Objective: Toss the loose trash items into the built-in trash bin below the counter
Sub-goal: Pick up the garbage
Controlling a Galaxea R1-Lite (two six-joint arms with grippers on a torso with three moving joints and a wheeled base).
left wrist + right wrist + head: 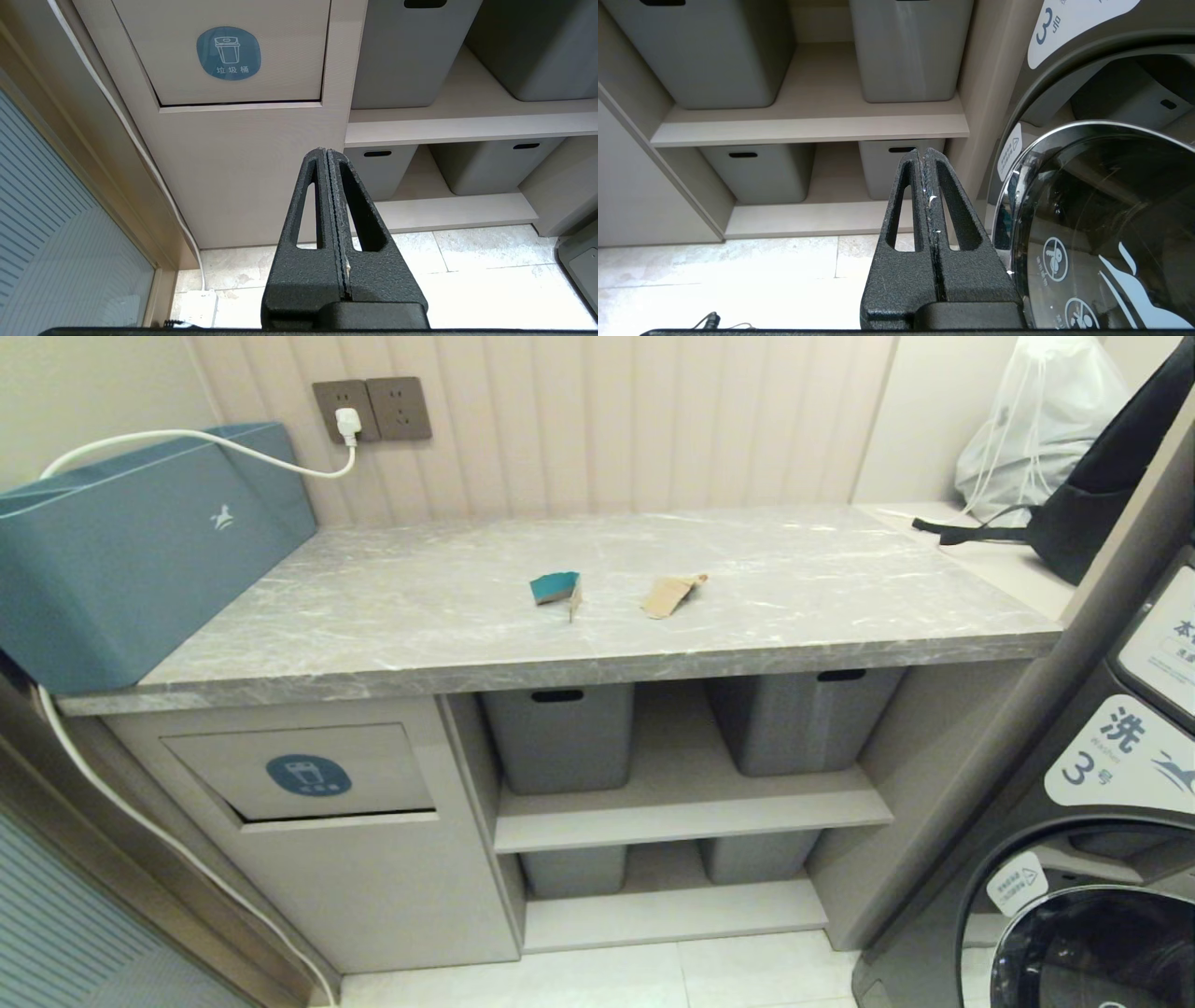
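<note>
Two loose trash items lie near the middle of the grey marble counter (392,607): a teal paper scrap (556,588) and, to its right, a tan kraft scrap (670,595). Under the counter's left end is the built-in trash bin (303,772), a beige flap with a blue oval sticker, which the left wrist view shows as a flap (229,51) closed flush. My left gripper (326,151) hangs low in front of the cabinet, shut and empty. My right gripper (924,151) is low before the shelves, shut and empty. Neither arm shows in the head view.
A large teal box (131,551) sits on the counter's left end, its white cable (187,439) plugged into the wall socket. Grey tubs (560,733) fill the beige shelves. A washing machine (1092,821) stands at right. Bags (1055,448) rest at the far right.
</note>
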